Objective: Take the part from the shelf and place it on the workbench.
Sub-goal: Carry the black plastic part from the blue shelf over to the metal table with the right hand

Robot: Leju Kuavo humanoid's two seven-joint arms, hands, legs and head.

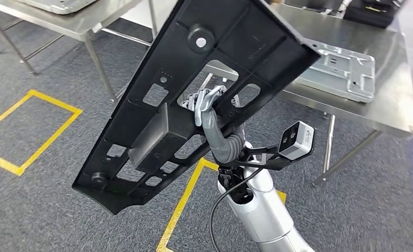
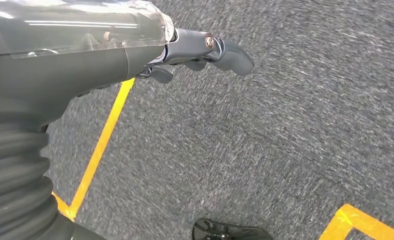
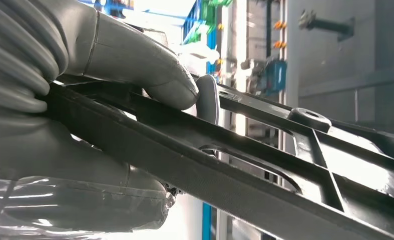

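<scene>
The part is a long black plastic panel [image 1: 193, 89] with cut-outs and a raised box, held up tilted in front of me in the head view. My right hand [image 1: 207, 102] grips it through a middle opening, fingers hooked over a rib. In the right wrist view the thumb [image 3: 149, 67] presses on the panel's dark edge [image 3: 265, 165]. My left hand [image 2: 200, 50] hangs over the grey carpet with its fingers loosely curled and nothing in them. A steel workbench [image 1: 372, 113] stands at the upper right, behind the panel.
A grey metal plate [image 1: 340, 71] lies on the workbench. Another steel table [image 1: 62, 23] stands at the upper left. Yellow tape lines [image 1: 33, 131] mark the carpet. The table legs [image 1: 327, 149] reach the floor to my right.
</scene>
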